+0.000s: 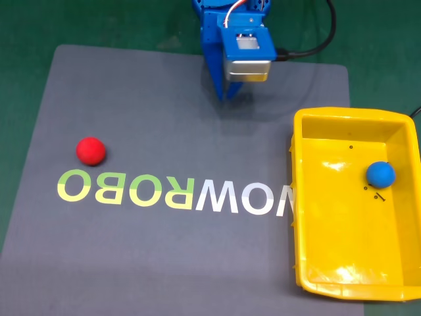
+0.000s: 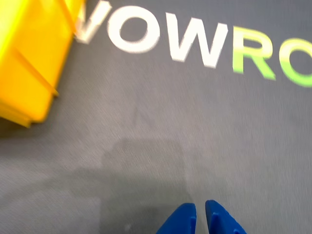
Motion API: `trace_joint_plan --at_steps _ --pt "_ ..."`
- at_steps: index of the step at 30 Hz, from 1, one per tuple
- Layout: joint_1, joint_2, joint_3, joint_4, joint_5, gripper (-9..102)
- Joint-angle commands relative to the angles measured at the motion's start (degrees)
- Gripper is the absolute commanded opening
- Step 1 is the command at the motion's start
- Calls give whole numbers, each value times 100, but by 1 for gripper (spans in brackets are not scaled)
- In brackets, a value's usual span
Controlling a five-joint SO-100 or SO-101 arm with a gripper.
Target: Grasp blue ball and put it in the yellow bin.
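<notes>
Blue ball (image 1: 380, 174) sitting in yellow bin (image 1: 309, 197), right side of fixed view.
I'm seeing pincer (image 2: 201, 214) w/ tips nearly together, gripping nothing, hanging over grey mat (image 1: 164, 131) nr top edge; red ball (image 1: 90, 150) lying on mat far left, well apart from bin.

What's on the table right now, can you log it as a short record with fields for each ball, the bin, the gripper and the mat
blue ball: inside the yellow bin, on its floor near the right wall in the fixed view
red ball: on the grey mat, left side, above the lettering
gripper: empty, fingertips nearly together, over bare mat
task state: blue ball already in bin
</notes>
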Motion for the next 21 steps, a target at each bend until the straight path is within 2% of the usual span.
trace_joint_plan --at_steps 1,12,21 --pt "202 97 18 237 18 0" --pt "422 88 598 562 53 0" --pt "404 97 677 1230 413 0"
